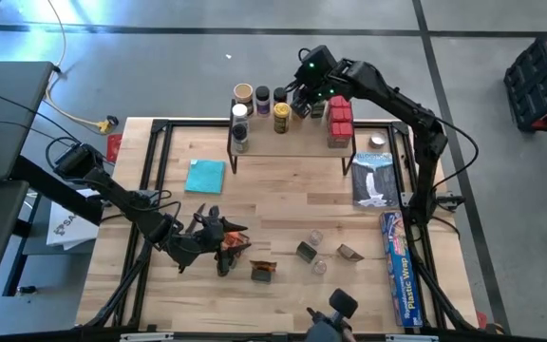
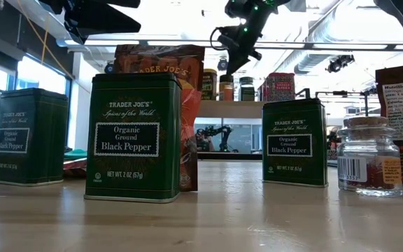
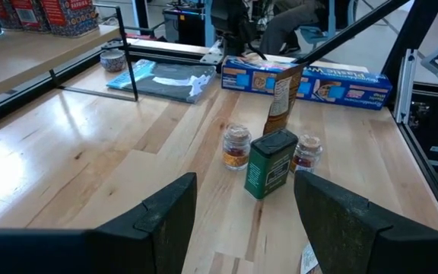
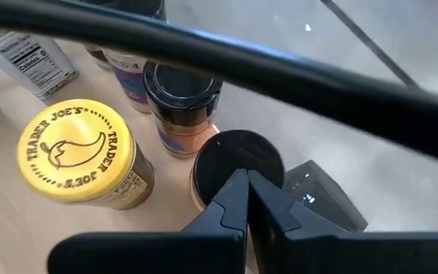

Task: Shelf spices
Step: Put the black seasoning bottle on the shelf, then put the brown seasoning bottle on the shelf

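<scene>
Upper centre of the high view: right gripper, fingers pressed together, poised over shelf jars. Lower left, left gripper spread, empty. Likely risk: toppling black-lidded jar off the back edge.

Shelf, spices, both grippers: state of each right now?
shelf: upright at table's far edge, jars and red boxes on top.
yellow-lidded jar: upright on shelf.
black-lidded jar: upright on shelf, below right gripper.
green tin: upright on table.
left gripper: open, empty, facing the green tin.
right gripper: shut, empty, over shelf.
</scene>
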Motion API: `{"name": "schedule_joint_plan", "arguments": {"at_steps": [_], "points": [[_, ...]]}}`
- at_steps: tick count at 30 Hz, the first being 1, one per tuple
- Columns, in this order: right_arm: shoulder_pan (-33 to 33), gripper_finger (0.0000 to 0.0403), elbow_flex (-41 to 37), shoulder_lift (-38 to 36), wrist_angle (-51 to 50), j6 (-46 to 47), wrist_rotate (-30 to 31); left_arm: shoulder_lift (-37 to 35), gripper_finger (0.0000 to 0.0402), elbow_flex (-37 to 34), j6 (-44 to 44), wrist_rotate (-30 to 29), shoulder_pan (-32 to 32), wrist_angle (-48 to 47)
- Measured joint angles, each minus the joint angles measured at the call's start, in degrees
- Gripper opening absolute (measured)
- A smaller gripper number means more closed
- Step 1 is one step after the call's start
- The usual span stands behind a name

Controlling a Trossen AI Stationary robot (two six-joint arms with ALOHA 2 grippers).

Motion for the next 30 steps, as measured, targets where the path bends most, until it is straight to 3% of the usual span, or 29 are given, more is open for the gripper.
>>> {"name": "schedule_joint_plan", "arguments": {"at_steps": [10, 17, 20, 24, 30], "points": [[5.3, 0.0000, 1.7, -8.2, -0.9, -3.1, 1.9, 0.0, 0.0215, 0.0, 0.0, 0.0, 0.0, 0.0], [18.4, 0.0000, 1.8, -15.2, -11.0, -8.3, 3.6, 0.0, 0.0215, 0.0, -0.6, 0.0, -0.6, 0.0], [24.6, 0.0000, 1.0, -17.7, -15.2, -5.5, 3.5, 0.0, 0.0215, 0.0, -0.6, -0.1, -1.3, 0.2], [33.9, 0.0000, -6.3, -22.1, -14.6, 0.8, 6.1, 0.0, 0.0215, 0.0, -0.9, -0.2, -2.0, 0.4], [48.4, 0.0000, -26.1, -29.2, -6.0, 15.4, 13.4, 0.0, 0.0215, 0.0, -1.0, 0.0, -2.3, 0.4]]}}
